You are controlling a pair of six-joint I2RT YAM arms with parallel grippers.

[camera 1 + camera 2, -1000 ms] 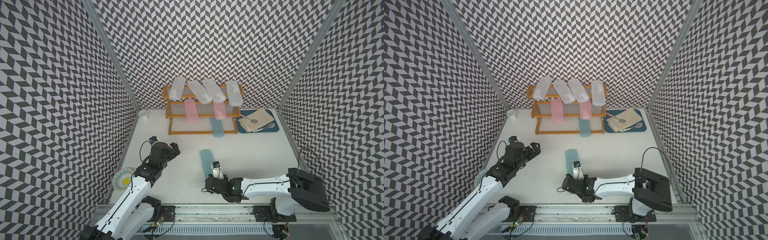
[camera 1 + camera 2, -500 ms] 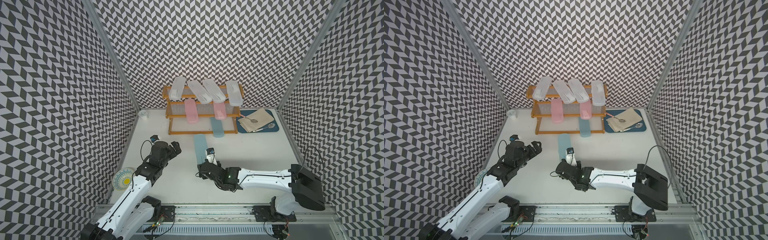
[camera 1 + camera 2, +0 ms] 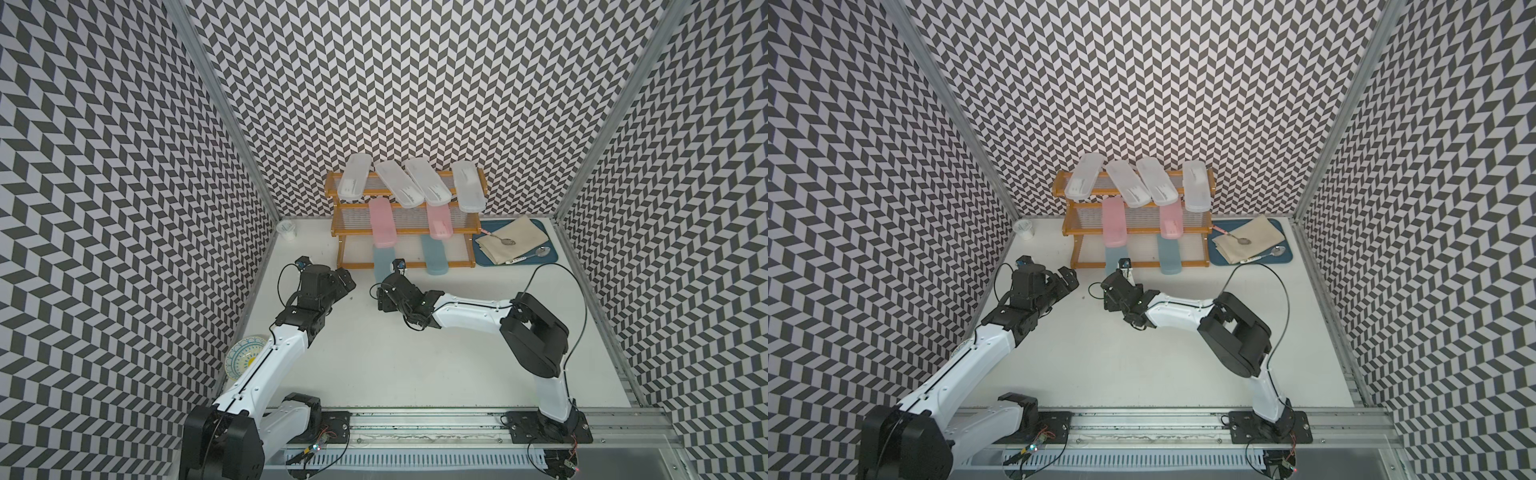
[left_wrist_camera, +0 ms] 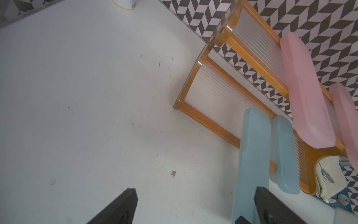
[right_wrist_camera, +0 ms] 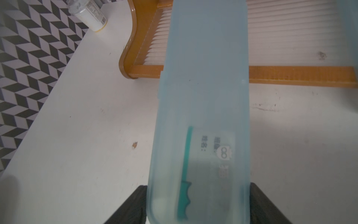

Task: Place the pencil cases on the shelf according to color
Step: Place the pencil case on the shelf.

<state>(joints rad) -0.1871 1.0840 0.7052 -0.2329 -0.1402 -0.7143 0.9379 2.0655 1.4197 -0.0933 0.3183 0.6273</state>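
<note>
since a second ago my right arm has stretched well forward. the right claw (image 5: 197, 209) was back over the middle of the white counter (image 3: 415, 353); now it is just in front of the three-tier orange-brown wooden shelf with pale mesh tiers (image 3: 411, 232). it pinches the near end of the long teal-blue translucent plastic pencil case (image 5: 205, 77), one black finger on each long side. that case's far end now reaches past the shelf's front rail, over the left part of the bottom tier; i cannot tell whether it touches the mesh. the second teal-blue case (image 3: 433, 257) lies further right on the same tier, unmoved, its near end overhanging the rail. the pink translucent case (image 3: 381, 222) and the other pink case (image 3: 439, 222) are on the middle tier and the four frosted white cases (image 3: 428, 183) on the top tier, as before. my left claw (image 4: 193, 207) is spread wide and empty as before, over the counter, near the held case but apart from it.

in both top views the right claw's fingers are hard to make out under the wrist. the right wrist view cuts off both ends of the held case, and its printed label is too blurred to read. the left wrist view cuts the other pink case at its edge.
</note>
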